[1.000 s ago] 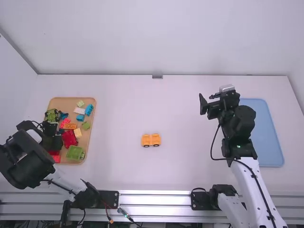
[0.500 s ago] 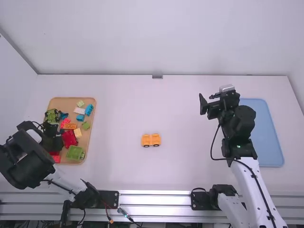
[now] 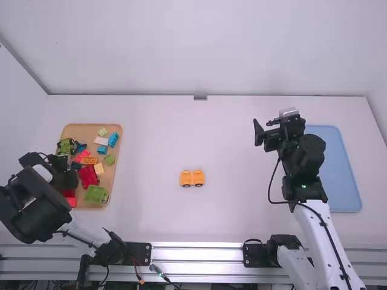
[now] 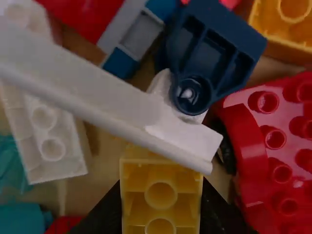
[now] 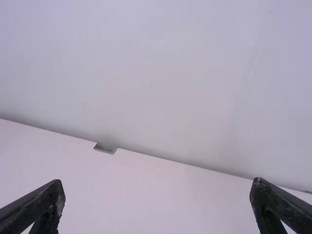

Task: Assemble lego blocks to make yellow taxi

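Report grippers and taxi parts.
Left gripper shut on yellow studded plastic block; right gripper open. Orange wheeled plastic piece on table. Long white strip partly hides yellow block.

High view bright and evenly lit, glare on metal rail (image 3: 196, 252); left wrist view dimmer, shadowy between pieces, near white strip (image 4: 97, 100) out of focus.

Lettering — none legible anywhere.
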Controlling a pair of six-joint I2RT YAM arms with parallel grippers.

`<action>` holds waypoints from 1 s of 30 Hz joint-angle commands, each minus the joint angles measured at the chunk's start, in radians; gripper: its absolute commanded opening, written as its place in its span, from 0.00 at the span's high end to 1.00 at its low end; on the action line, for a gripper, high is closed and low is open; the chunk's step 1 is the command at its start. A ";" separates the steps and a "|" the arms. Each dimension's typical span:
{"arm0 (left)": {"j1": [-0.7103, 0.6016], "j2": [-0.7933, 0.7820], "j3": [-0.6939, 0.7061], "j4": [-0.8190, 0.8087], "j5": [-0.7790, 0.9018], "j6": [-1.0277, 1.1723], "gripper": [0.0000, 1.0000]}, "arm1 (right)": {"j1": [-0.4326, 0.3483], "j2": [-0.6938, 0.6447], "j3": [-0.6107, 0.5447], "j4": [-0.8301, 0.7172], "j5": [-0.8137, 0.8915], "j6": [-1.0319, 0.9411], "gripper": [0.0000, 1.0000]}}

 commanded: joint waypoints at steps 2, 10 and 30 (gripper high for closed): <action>-0.014 -0.124 0.060 -0.060 0.072 -0.108 0.98 | 0.005 0.001 0.034 0.005 -0.005 -0.001 0.01; -0.016 -0.361 0.064 -0.187 0.457 -0.147 0.92 | 0.037 0.001 0.034 0.005 -0.006 -0.001 0.01; -0.867 -0.486 -0.011 0.105 0.467 -0.362 0.98 | 0.150 0.323 0.034 0.265 -0.348 0.254 0.01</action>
